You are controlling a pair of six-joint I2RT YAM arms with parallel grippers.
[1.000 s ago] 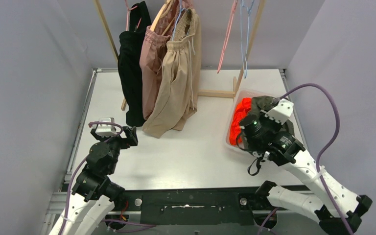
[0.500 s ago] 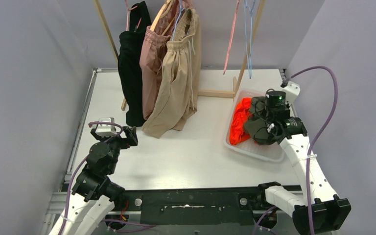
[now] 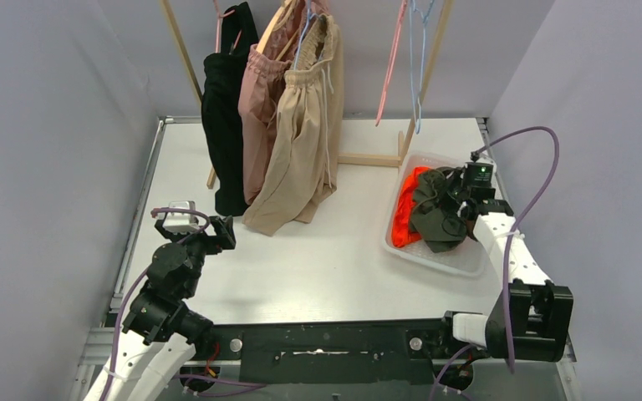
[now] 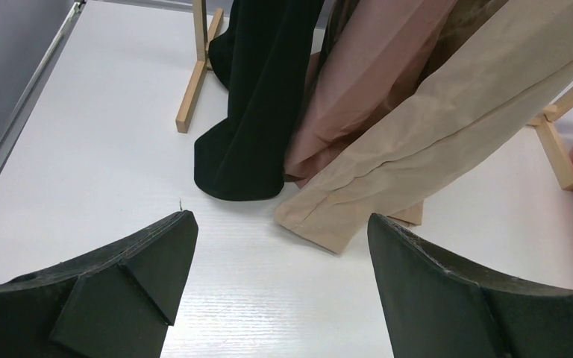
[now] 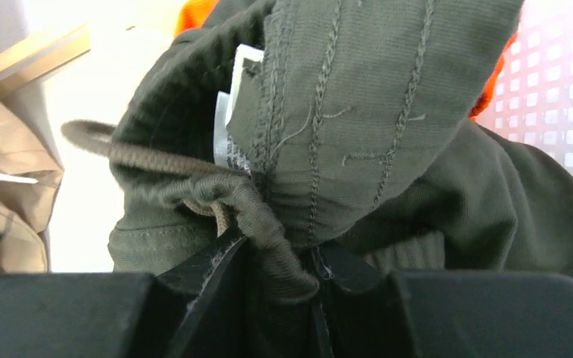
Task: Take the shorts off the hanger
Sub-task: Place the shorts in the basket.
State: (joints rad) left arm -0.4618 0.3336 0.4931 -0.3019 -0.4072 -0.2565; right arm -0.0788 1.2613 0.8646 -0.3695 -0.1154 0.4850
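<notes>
**A:** What are the right fingers (image 5: 201,287) doing at this moment?

**B:** They are gripping the olive green shorts (image 5: 388,112). They are pinching the gathered waistband just beside the drawstring (image 5: 142,153). The rest of the cloth is bunching beyond the fingertips, over the basket (image 3: 468,261). The orange shorts (image 3: 403,213) are lying in that same basket, on the far side of the olive cloth.

**A:** And the left fingers (image 4: 119,291)?

**B:** They are standing wide apart with nothing between them, hovering above the tabletop (image 4: 82,149). The beige shorts (image 4: 448,127), the pink shorts (image 4: 373,89) and a black garment (image 4: 257,112) are hanging well ahead of them on the wooden rack (image 4: 194,82). The beige hem seems to be resting on the tabletop, nearest to the fingertips.

**A:** How are such shorts going to handle?

**B:** I am judging them light, soft and floppy, and not fragile. They are not keeping any shape, so a loose leg is likely to drag or catch on a hanger. The waistband is looking like the best place to hold: it is thick and gathered, so it is filling the grip. A single thin layer of the leg could slide out.
</notes>
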